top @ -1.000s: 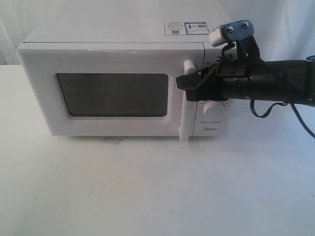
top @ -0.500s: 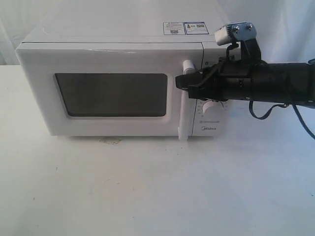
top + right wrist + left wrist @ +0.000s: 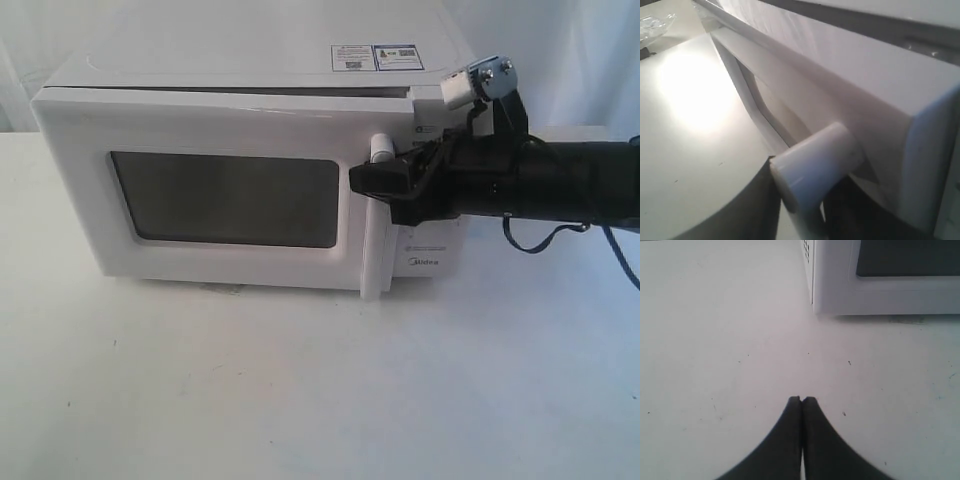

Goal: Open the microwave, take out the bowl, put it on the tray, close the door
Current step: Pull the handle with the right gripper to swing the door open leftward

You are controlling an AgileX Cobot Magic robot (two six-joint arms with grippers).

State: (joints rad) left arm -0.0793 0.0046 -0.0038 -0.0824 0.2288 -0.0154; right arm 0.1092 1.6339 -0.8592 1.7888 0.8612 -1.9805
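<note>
A white boxy microwave (image 3: 250,60) sits on a plain white table (image 3: 300,400), with small paper stickers (image 3: 378,56) on its top. Its white front door (image 3: 80,200) has a dark window (image 3: 225,198) that is too dark to see through. The door is open just a crack: a thin dark gap runs along its top edge, and the side with the tall white bar handle (image 3: 374,270) sticks out a little from the box. The black right gripper (image 3: 372,180) is at the upper part of that handle, with one black part in front of the bar. I cannot tell if it is squeezing the bar or only hooked on it. The black left gripper (image 3: 801,400) is over the table, well back from the microwave's other front corner, and its two tips are pressed together.
</note>
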